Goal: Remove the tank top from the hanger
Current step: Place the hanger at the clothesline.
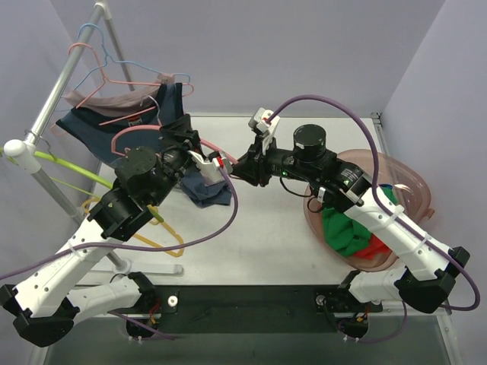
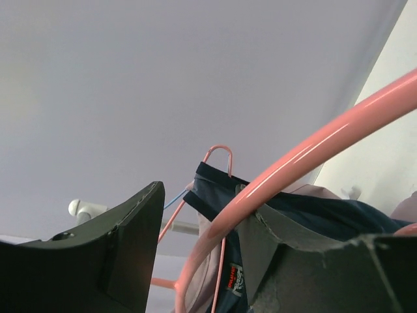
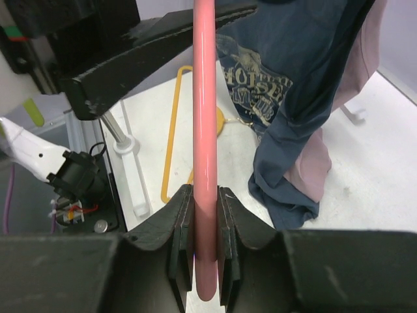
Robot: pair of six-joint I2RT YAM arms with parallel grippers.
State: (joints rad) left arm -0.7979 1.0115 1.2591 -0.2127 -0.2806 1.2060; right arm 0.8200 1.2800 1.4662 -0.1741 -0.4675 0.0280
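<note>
You'll see the hanger [image 3: 206, 130] as smooth, glossy pink plastic that catches bright highlights along its length. The tank top [image 3: 293, 85] is soft, matt navy cloth with a faded print. The right gripper [image 3: 206, 202] is matt black plastic, rough along its edges. The table [image 3: 365, 182] looks matt white and faintly speckled.

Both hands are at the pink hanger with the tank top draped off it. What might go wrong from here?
The right hand pinches the pink hanger close to the bar's end, so a tug may slip it free. The left hand looks open around the bar, so the hanger might swing. The navy tank top lies against a pink garment, which may drag along.
</note>
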